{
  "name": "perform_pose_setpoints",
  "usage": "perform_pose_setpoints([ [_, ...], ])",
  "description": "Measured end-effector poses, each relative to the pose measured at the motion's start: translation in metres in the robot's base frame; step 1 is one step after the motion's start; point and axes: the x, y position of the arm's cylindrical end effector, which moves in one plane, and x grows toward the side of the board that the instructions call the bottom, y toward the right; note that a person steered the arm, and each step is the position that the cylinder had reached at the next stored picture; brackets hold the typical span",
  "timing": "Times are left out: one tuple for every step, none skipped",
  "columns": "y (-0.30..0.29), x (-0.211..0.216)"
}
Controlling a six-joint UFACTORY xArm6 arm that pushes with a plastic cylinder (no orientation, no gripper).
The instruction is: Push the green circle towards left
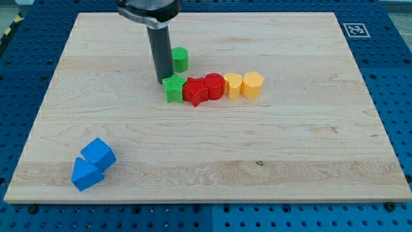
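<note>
The green circle [179, 59] is a short green cylinder standing on the wooden board [290, 148], above the view's middle. My dark rod comes down from the view's top, and my tip [163, 81] rests on the board just left of and below the green circle, close to it. My tip also sits right at the upper left edge of a green star [173, 88].
A row runs rightward from the green star: a red star [195, 92], a red circle [213, 86], a yellow block [233, 85] and a yellow hexagon [252, 84]. Two blue blocks [93, 164] lie at the view's bottom left.
</note>
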Motion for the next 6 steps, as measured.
perform_pose_setpoints([
  [0.000, -0.001],
  [0.000, -0.017],
  [0.003, -0.017],
  [0.015, -0.017],
  [0.026, -0.017],
  [0.030, -0.017],
])
